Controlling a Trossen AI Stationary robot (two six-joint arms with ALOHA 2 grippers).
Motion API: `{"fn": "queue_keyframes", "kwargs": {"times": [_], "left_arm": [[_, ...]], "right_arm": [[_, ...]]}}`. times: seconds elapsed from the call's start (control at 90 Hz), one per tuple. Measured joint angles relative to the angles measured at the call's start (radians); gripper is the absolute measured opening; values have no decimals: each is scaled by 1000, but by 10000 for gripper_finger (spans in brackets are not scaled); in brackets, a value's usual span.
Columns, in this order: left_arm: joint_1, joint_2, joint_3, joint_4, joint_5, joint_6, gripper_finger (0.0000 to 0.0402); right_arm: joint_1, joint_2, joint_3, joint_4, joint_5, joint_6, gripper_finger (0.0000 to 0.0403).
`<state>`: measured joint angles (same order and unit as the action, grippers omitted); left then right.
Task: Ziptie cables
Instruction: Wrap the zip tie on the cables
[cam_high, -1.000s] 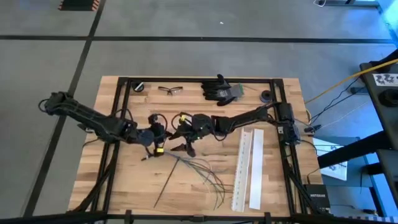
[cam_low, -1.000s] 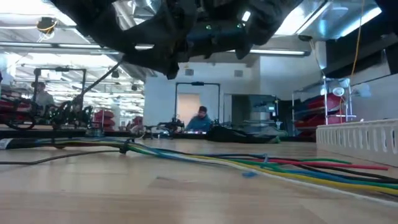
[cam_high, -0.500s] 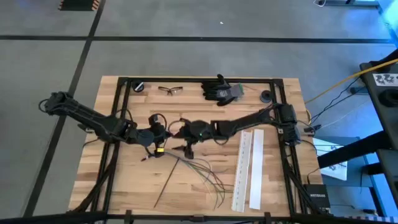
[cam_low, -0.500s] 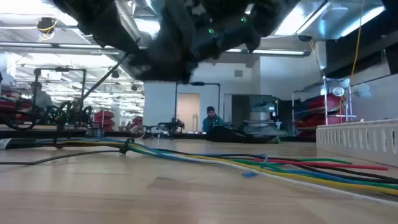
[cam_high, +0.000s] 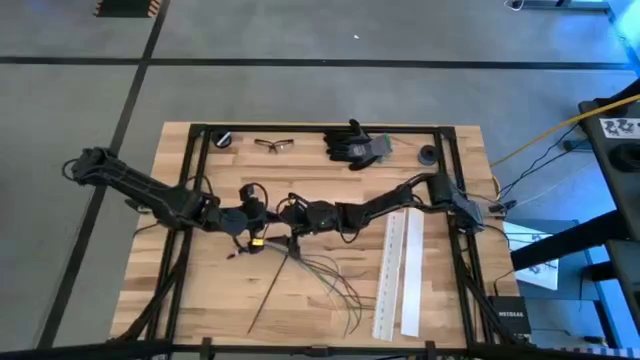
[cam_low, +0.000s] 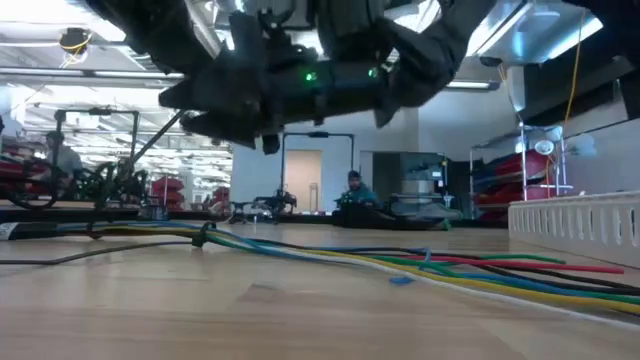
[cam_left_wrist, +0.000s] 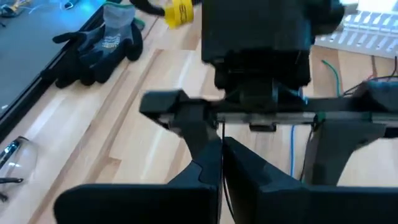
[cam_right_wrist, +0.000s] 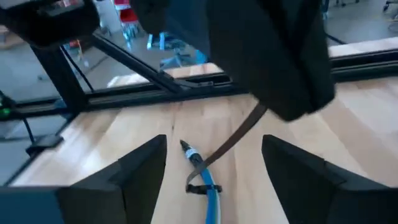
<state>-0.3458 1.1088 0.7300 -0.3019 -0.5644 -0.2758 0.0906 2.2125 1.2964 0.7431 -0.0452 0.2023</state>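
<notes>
High view: cables (cam_high: 325, 275) fan loose over the near-middle desk (cam_high: 200, 300), a black tie looped around them near their gathered end, so bundling looks well under way; left gripper (cam_high: 262, 222) pinched near-shut on what may be a thin strand, right gripper (cam_high: 292, 236) wide open beside it.

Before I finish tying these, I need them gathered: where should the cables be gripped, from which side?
Grip the cables at their converged end near the middle of the table, where the strands meet; farther out they fan apart. Come from above, since they lie flat. The open right pincer hovers beside that end.
</notes>
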Motion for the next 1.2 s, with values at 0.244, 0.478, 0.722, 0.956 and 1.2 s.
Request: {"fn": "queue_keyframes", "kwargs": {"times": [0.244, 0.478, 0.722, 0.956, 1.2], "left_arm": [[0, 0, 0, -1, 0, 21, 0], [0, 0, 0, -1, 0, -4, 0], [10, -1, 1, -1, 4, -21, 9], [15, -43, 72, -112, 46, 62, 81], [-60, -77, 181, -464, 68, -190, 128]], "right_arm": [[0, -1, 0, 52, 1, 0, 205], [1, -1, 0, 41, 12, -51, 47], [1, -1, 0, 36, 16, -107, 7], [2, -1, 0, 52, 57, -133, 1], [1, -1, 0, 56, 80, -136, 0]]}}
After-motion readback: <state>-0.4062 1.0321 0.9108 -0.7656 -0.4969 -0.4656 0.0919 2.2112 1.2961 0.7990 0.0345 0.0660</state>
